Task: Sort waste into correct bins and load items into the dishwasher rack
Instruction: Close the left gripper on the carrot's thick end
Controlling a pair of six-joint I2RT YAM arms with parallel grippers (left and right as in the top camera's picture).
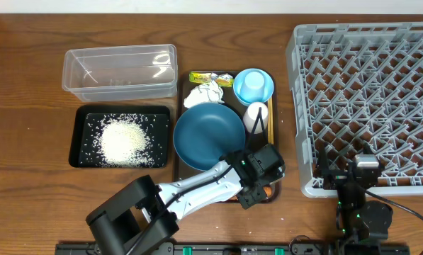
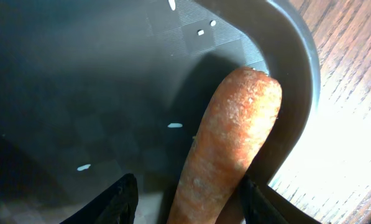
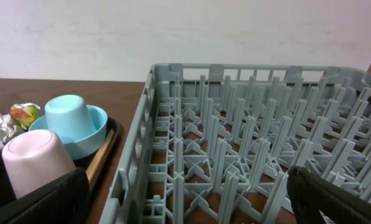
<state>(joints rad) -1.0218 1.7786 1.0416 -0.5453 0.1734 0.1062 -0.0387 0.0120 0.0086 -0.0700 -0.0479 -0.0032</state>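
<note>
An orange carrot (image 2: 229,149) lies in the near right corner of the brown serving tray (image 2: 297,81), against its rim. My left gripper (image 2: 188,199) straddles the carrot's near end, open, with a gap showing at the left finger (image 2: 120,202). From overhead, the left gripper (image 1: 257,180) covers most of the carrot (image 1: 268,190). The blue bowl (image 1: 209,136), light-blue cup (image 1: 254,86), white cup (image 1: 256,117), chopsticks (image 1: 271,120), tissue (image 1: 205,93) and wrapper (image 1: 210,76) sit on that tray. My right gripper (image 1: 349,173) hangs open and empty over the front edge of the grey rack (image 1: 367,92).
The black tray (image 1: 80,117) holds a heap of rice (image 1: 122,140); the clear tub (image 1: 119,71) stands behind it. A few rice grains (image 2: 174,125) lie on the serving tray floor. The rack's left wall (image 3: 135,168) separates the right gripper (image 3: 188,199) from the cups (image 3: 70,115).
</note>
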